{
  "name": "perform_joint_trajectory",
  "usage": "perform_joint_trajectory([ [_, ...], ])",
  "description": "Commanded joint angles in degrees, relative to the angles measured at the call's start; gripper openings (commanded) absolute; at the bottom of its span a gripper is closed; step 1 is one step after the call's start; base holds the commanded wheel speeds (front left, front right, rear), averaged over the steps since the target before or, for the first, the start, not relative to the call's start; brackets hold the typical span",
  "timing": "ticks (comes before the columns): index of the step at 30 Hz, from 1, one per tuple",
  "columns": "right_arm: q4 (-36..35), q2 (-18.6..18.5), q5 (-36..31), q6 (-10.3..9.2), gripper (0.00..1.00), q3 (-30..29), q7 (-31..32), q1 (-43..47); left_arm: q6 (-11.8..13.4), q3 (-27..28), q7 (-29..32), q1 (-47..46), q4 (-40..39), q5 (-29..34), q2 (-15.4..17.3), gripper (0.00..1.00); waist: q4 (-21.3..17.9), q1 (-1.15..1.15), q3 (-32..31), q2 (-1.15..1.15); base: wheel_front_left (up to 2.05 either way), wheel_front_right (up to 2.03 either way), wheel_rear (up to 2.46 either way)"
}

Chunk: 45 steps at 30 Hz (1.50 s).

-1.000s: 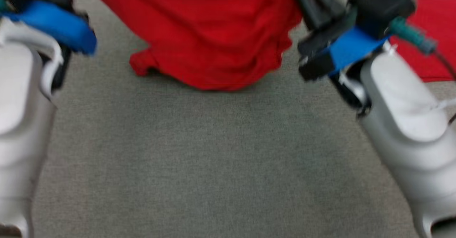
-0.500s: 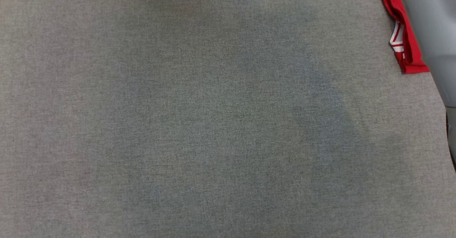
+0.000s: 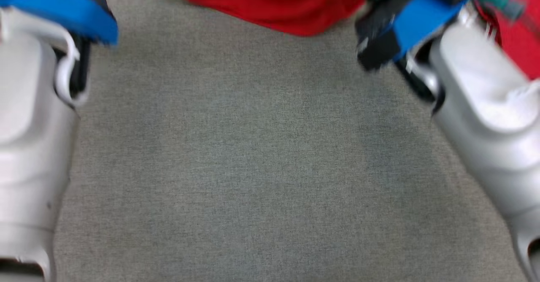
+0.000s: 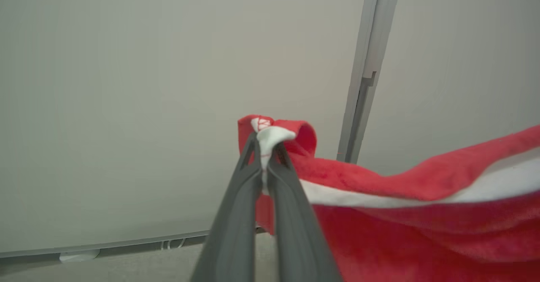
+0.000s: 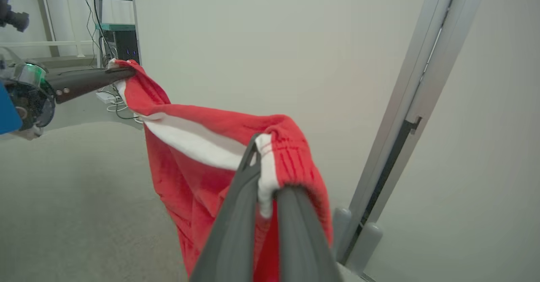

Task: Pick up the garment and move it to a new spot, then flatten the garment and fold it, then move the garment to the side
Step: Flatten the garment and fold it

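The left fingers (image 4: 238, 206) are clamping shut on the white-banded edge of the red garment (image 4: 400, 231). It is hanging stretched above the grey bench (image 3: 253, 168) across to the right fingers (image 5: 236, 223), which are pinching the same band. The garment is looking soft, light and limp, so its firmer banded edge is likely giving the surest hold.

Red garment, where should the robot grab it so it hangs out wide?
By the two ends of its white-banded edge, one end effector per end, coming from the outer sides. The left end effector and right end effector are shut there, so the band stretches between them and the garment hangs below.
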Motion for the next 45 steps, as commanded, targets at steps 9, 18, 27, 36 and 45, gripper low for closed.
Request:
perform_joint_trajectory([
  [9, -8.4, -2.7, 3.7, -0.01, 0.00, 7.0, -0.3, 22.4, 3.5, 8.2, -0.3, 27.1, -12.6, 1.4, -2.1, 0.00, -0.2, 0.00, -6.5, 0.00, 0.00, 0.00, 0.00],
  [18, -14.8, -5.9, 6.2, -0.01, 0.00, 8.9, 1.3, 39.3, 5.3, 12.5, -0.3, 48.2, -20.0, 3.3, -6.1, 0.00, 0.2, 0.00, -12.7, 0.00, 0.00, 0.00, 0.00],
  [27, -23.4, -7.4, 6.3, -0.01, 0.00, 5.6, 5.7, 54.2, 7.4, 15.6, -0.3, 61.2, -26.0, 3.8, -9.0, 0.00, 0.8, 0.00, -17.3, 0.00, 0.00, 0.00, 0.00],
  [36, -31.0, -5.3, 4.0, -0.01, 0.00, 1.4, 10.1, 63.5, 8.2, 15.9, 0.3, 65.8, -29.7, 4.1, -8.4, 0.00, 1.0, 0.00, -18.7, 0.00, 0.00, 0.00, 0.00],
  [45, -32.7, -2.3, 1.3, -0.01, 0.00, -1.1, 9.6, 61.2, 6.7, 14.2, 2.9, 58.9, -30.9, 6.6, -4.6, 0.00, -0.5, 0.00, -16.3, 0.00, 0.00, 0.00, 0.00],
])
